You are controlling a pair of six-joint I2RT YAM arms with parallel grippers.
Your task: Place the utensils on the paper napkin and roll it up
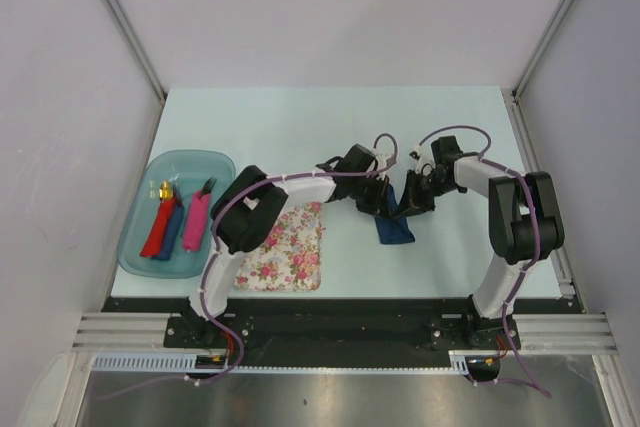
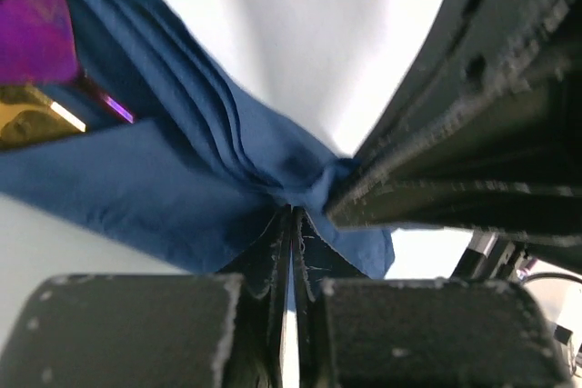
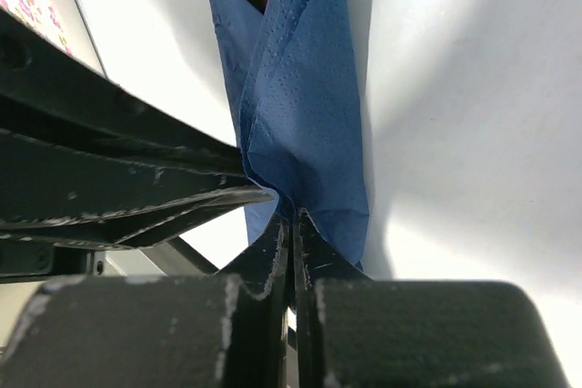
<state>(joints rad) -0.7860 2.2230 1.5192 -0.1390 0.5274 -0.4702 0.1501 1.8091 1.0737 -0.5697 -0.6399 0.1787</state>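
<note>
The navy paper napkin (image 1: 397, 225) is folded over and lifted at its folded edge in the middle of the table. Both grippers pinch that same edge, midway along the napkin, side by side. My left gripper (image 2: 293, 217) is shut on the napkin (image 2: 182, 197). Inside the fold lie the utensils, the purple spoon (image 2: 32, 24) and the gold piece (image 2: 32, 120). My right gripper (image 3: 291, 217) is shut on the napkin (image 3: 305, 115) too, with the other arm's fingers (image 3: 118, 188) just left of it. In the top view the left gripper (image 1: 383, 197) and right gripper (image 1: 415, 194) nearly touch.
A pink-and-white floral mat (image 1: 286, 247) lies left of the napkin, partly under the left arm. A teal tray (image 1: 140, 247) at the far left holds chunky red, blue and pink pieces. Grey walls close in the table's sides and back.
</note>
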